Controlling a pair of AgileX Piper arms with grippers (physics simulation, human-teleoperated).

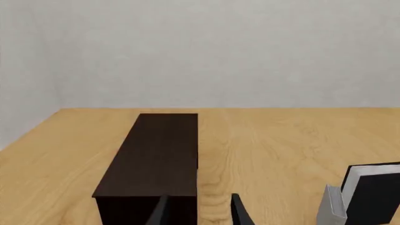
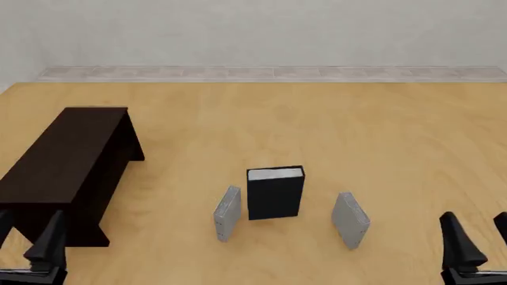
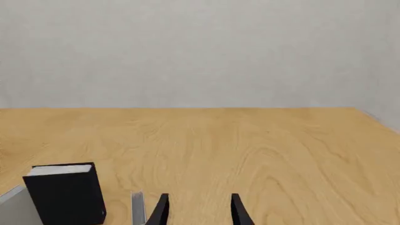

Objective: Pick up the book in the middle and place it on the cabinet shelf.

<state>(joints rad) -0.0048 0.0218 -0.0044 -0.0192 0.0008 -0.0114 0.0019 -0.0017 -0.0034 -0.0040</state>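
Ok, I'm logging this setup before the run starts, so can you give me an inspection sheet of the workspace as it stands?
Surface: light wooden table, flat, bare between the items.
Job's things: thick black hardcover book with white page edges stands upright in the middle; long dark brown wooden cabinet stands at the left, nothing on its top.
Clutter: two thin grey books, left one and right one, upright either side of the black book, apart from it.
Grippers: left gripper and right gripper at the near edge, jaws open, holding nothing.
Cables: nothing seen.
Surroundings: plain pale wall behind the table.
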